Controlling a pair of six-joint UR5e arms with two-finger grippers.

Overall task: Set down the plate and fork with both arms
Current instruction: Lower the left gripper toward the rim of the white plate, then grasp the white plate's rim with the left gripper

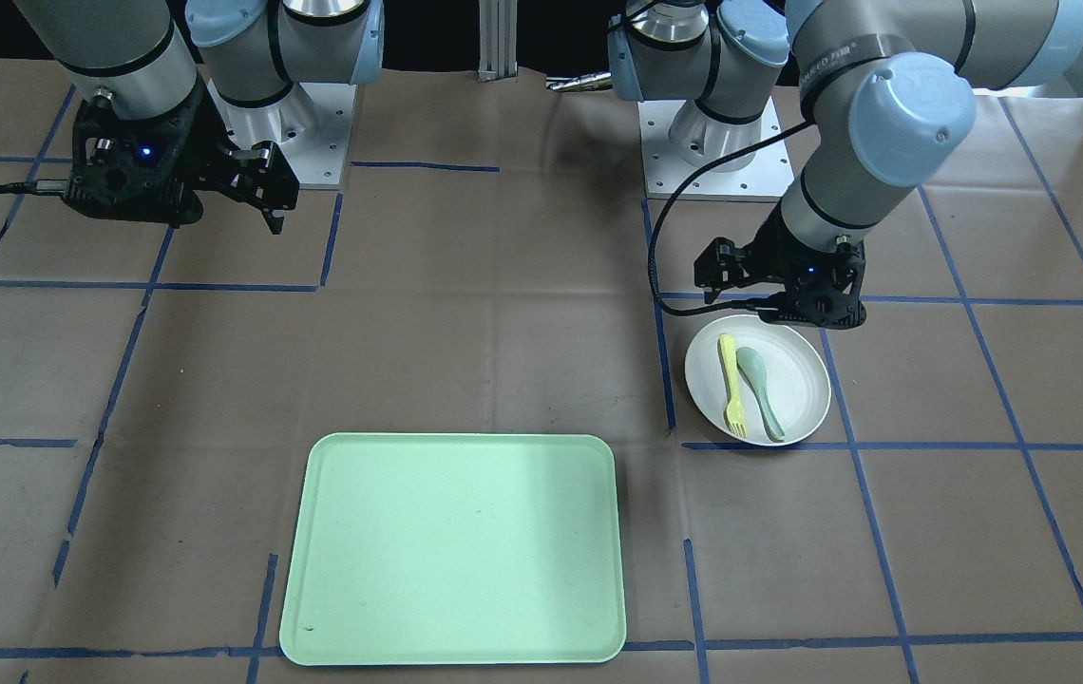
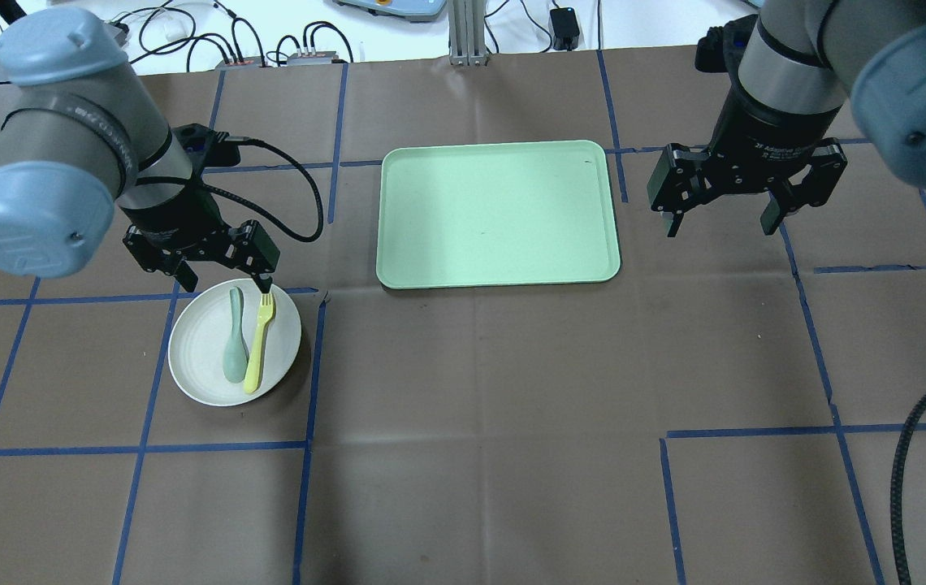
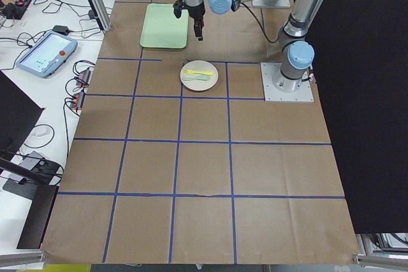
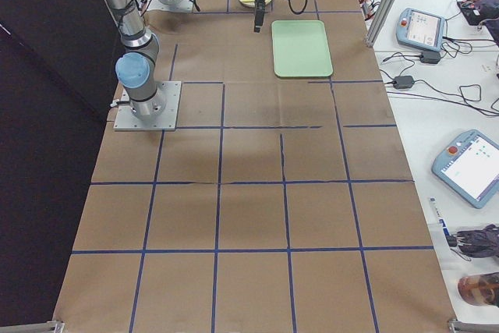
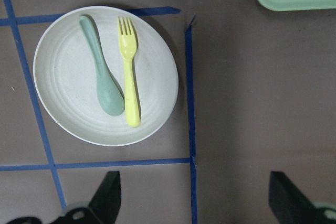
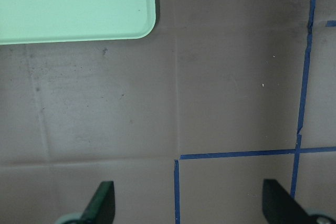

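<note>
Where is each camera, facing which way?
Front-facing: across table, facing robot; left arm, right arm.
Overhead: behind robot, looking down; both arms.
Exterior left: table's left end; left arm near.
Exterior right: right end; right arm near.
Left wrist: above plate, fork; left end effector.
Right wrist: above table; right end effector.
Both wrists share the tray.

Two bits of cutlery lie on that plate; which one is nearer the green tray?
The yellow fork, with prongs. The grey-green spoon lies beside it on the plate, on the side away from the tray.

The plate is off-white, fork pale-yellow, spoon grey-green, tray pale-green.
</note>
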